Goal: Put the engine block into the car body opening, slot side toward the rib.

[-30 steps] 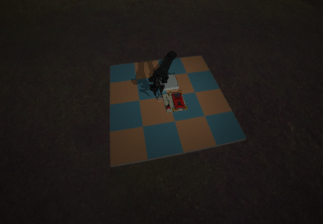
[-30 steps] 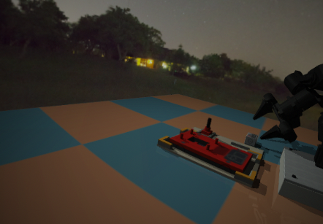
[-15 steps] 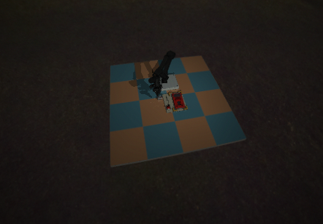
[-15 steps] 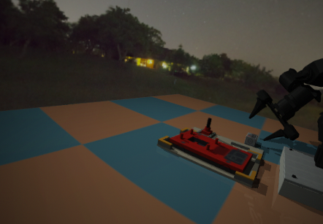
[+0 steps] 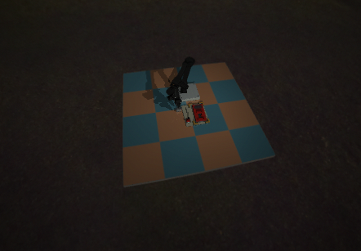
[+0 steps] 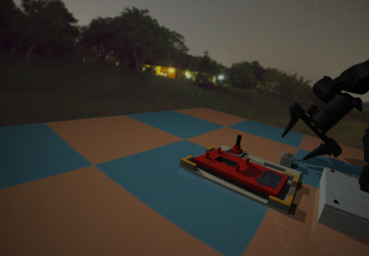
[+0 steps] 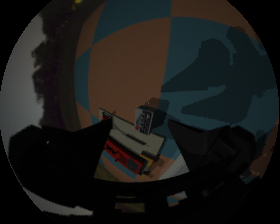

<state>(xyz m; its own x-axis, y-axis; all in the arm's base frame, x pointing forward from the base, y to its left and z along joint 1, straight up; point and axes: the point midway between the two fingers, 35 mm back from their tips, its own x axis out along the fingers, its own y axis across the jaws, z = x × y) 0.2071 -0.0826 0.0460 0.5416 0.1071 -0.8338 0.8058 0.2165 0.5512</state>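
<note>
The engine block [image 6: 286, 159] [image 7: 144, 120] is a small grey block. It stands beside the pale strip along one long side of the car body, outside the opening. The red car body [image 6: 244, 176] [image 5: 200, 113] lies flat in a pale base with yellow corners; its dark opening [image 6: 226, 161] shows in the exterior view. The slot side and the rib cannot be made out. My gripper [image 6: 293, 148] [image 7: 140, 122] is open and empty, above and to one side of the block. In the wrist view the block appears between the fingertips, but lies below them.
A white-grey box [image 5: 189, 91] [image 6: 346, 198] stands close to the car body, near the arm. A small red piece with an upright black lever [image 6: 239, 141] stands on the pale strip beside the car body. The arm's shadow falls on the checkered mat [image 5: 180, 155].
</note>
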